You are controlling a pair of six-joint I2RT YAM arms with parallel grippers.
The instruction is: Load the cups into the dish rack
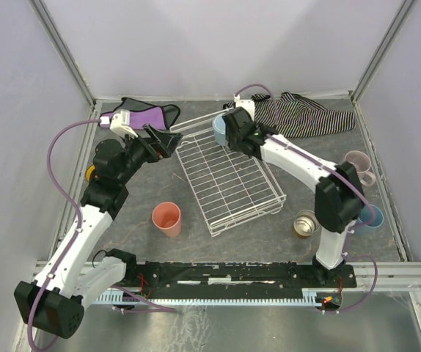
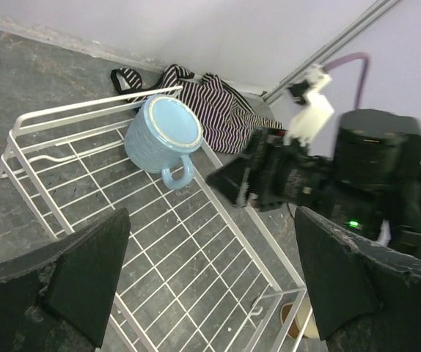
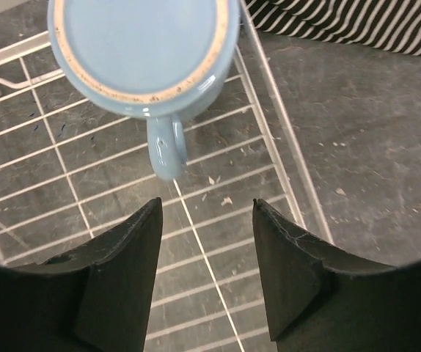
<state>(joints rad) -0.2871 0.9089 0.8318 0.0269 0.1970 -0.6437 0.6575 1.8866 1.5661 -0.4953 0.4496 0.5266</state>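
The white wire dish rack [image 1: 232, 187] lies mid-table. A light blue mug [image 1: 218, 130] stands upside down in its far corner, also seen in the left wrist view [image 2: 163, 132] and the right wrist view [image 3: 141, 48]. My right gripper [image 1: 232, 141] [image 3: 207, 209] is open and empty, just to the right of the mug's handle. My left gripper [image 1: 169, 140] [image 2: 210, 271] is open and empty above the rack's left edge. A salmon tumbler [image 1: 167, 218], a metal cup [image 1: 306, 224], a pink mug [image 1: 359, 165] and a blue tumbler [image 1: 372, 218] stand on the table. A yellow mug [image 1: 90, 174] peeks from behind the left arm.
A striped cloth [image 1: 302, 114] lies at the back right, touching the rack's far corner. A purple cloth [image 1: 148, 115] lies at the back left. Purple walls enclose the table on three sides.
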